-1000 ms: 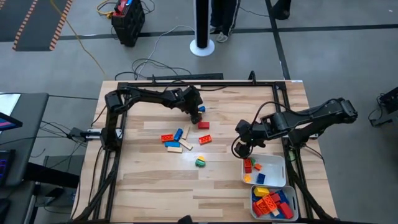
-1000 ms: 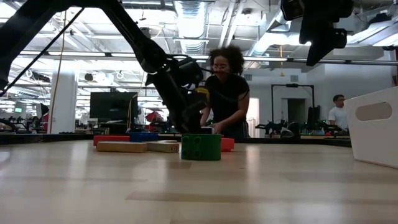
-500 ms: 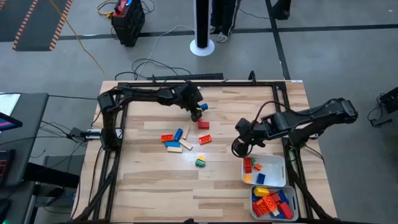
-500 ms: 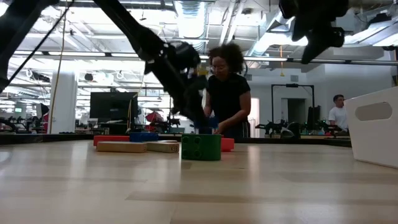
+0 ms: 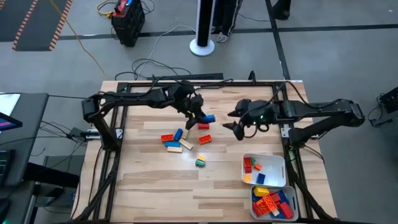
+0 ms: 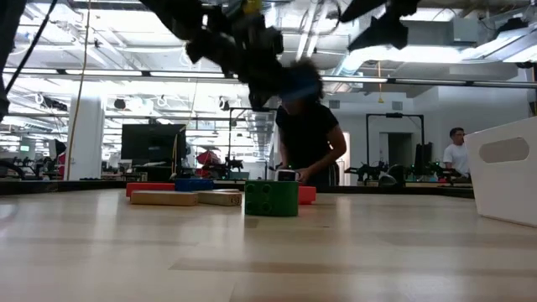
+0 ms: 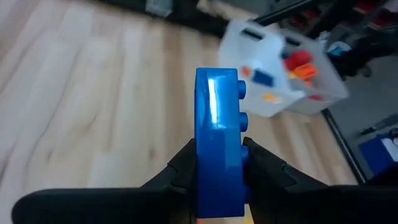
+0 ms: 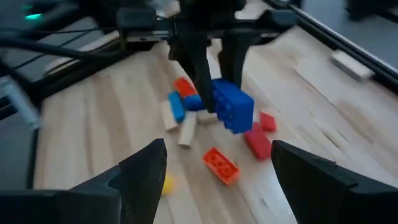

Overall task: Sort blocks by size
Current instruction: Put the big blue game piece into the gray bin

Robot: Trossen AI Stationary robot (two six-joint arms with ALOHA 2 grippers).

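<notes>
My left gripper (image 5: 200, 118) is shut on a blue studded brick (image 5: 208, 117) above the table's middle; the brick also shows in the left wrist view (image 7: 217, 130) and the right wrist view (image 8: 233, 104). My right gripper (image 5: 231, 122) is open and empty, just right of the brick (image 8: 217, 180). Loose blocks lie on the table: a red one (image 5: 203, 126), orange ones (image 5: 204, 139) (image 5: 166, 138), two blue ones (image 5: 178, 134), tan ones (image 5: 185, 145) and a green and yellow one (image 5: 200, 162). My left gripper pinches the blue brick between its two fingers (image 7: 258, 163), one on the studded face and one on the opposite face (image 7: 200, 168), at the brick's end nearest the wrist. The fingers come down from above, slanting. The brick is lifted clear of the table.
Two white trays stand at the near right: one (image 5: 283, 169) with a few small blocks, one (image 5: 295, 200) nearer the edge with several larger blocks. A black frame runs round the table. A person stands beyond the far edge (image 6: 306, 138).
My left gripper has risen from the table with the blue brick, lifting it clear, and gone a little toward the right edge. My right gripper has gone from above the tray toward the far edge and the left, toward the brick.
</notes>
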